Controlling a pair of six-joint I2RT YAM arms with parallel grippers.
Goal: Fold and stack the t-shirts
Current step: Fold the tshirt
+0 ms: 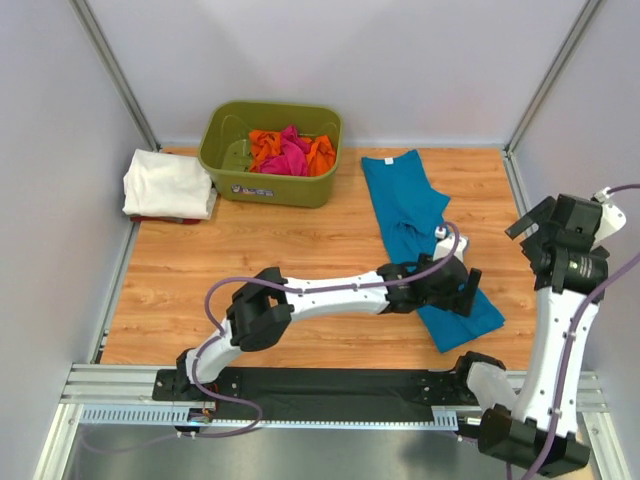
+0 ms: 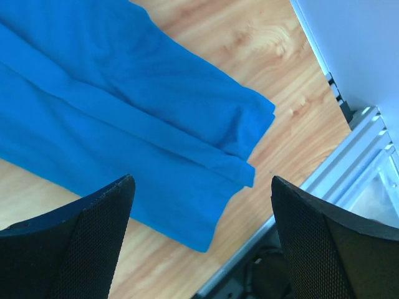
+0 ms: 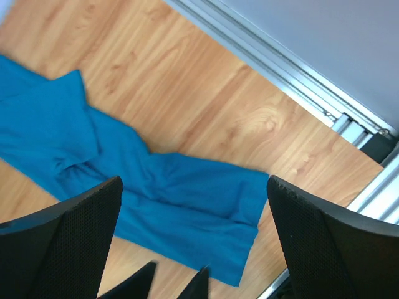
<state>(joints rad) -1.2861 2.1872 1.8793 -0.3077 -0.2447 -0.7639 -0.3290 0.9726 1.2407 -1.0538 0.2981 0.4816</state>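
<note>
A teal-blue t-shirt (image 1: 410, 215) lies on the table as a long folded strip, running from the far middle to the near right. My left gripper (image 1: 470, 290) is open and empty, just above the strip's near end (image 2: 131, 131); its fingers (image 2: 93, 243) straddle the hem corner. My right gripper (image 1: 530, 222) is open and empty, raised at the right and looking down on the same shirt (image 3: 181, 193). A folded white t-shirt (image 1: 168, 183) lies at the far left. Pink (image 1: 288, 158) and orange (image 1: 265, 142) t-shirts lie crumpled in the tub.
The olive-green tub (image 1: 232, 185) stands at the back, left of centre. Something red (image 1: 150, 217) peeks out from under the white shirt. A metal rail (image 1: 120, 385) runs along the near edge, and grey walls enclose the left, back and right sides.
</note>
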